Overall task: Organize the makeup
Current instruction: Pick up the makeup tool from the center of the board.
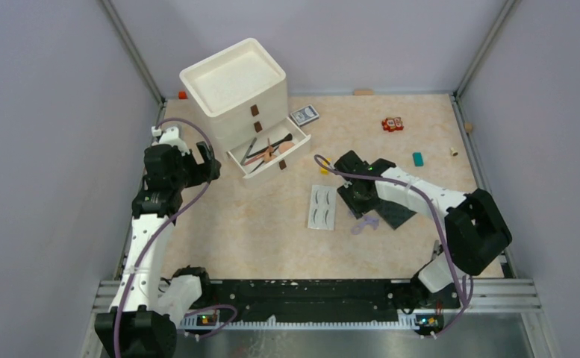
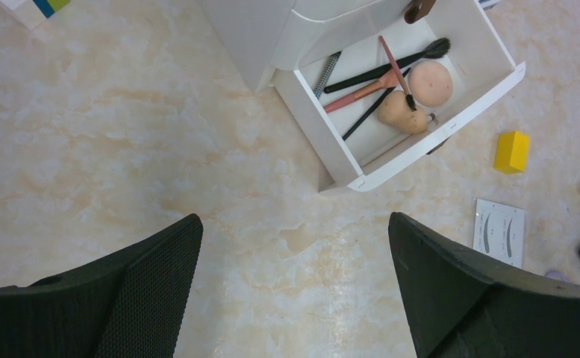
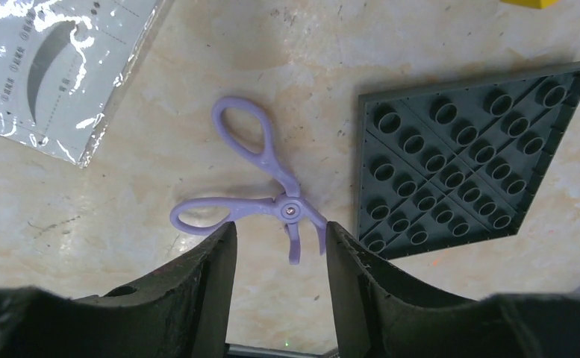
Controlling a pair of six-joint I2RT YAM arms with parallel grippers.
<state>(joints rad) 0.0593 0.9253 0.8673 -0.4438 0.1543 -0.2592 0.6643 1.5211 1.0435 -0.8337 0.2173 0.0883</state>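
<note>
The purple curler (image 3: 272, 175) lies flat on the table, its pivot just beyond the tips of my right gripper (image 3: 279, 227), which is open and hovers over it. In the top view the curler (image 1: 363, 224) lies just below that gripper (image 1: 359, 200). The white false-eyelash card (image 1: 322, 207) lies to its left. The open drawer (image 2: 436, 123) holds thin brushes (image 2: 384, 71), a peach sponge (image 2: 402, 113) and a puff (image 2: 430, 82). My left gripper (image 2: 294, 220) is open and empty above bare table, near the drawer unit's front left.
A dark grey studded plate (image 3: 458, 156) lies right beside the curler. The white drawer unit (image 1: 234, 78) stands at the back left. Yellow blocks (image 2: 512, 151), a teal block (image 1: 418, 159), a red block (image 1: 392, 124) and a patterned card box (image 1: 304, 115) are scattered.
</note>
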